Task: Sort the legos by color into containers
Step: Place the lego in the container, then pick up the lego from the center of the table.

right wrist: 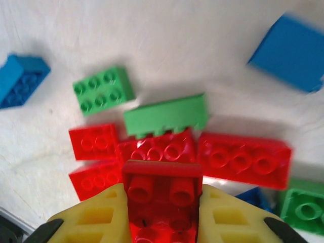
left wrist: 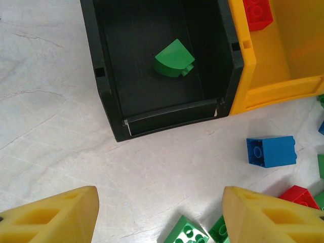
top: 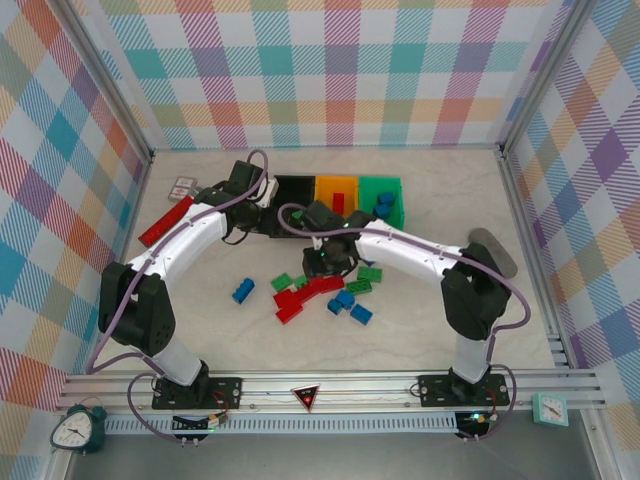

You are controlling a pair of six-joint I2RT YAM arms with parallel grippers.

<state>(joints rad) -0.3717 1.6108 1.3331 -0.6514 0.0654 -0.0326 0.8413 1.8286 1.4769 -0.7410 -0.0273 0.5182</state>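
Our right jaws clamp a red brick (right wrist: 162,200) over the loose legos (top: 322,292) on the counter (top: 250,340) (red, green and blue mixed). Our left jaws stand open and empty before the black bin (left wrist: 107,101), which holds one green piece (left wrist: 173,59) and touches the orange bin (left wrist: 263,93).

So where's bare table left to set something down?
Free: the near strip between the brick pile and the rail; the far-right patch between green bin and grey pad. Crowded: from the pile to the bins.
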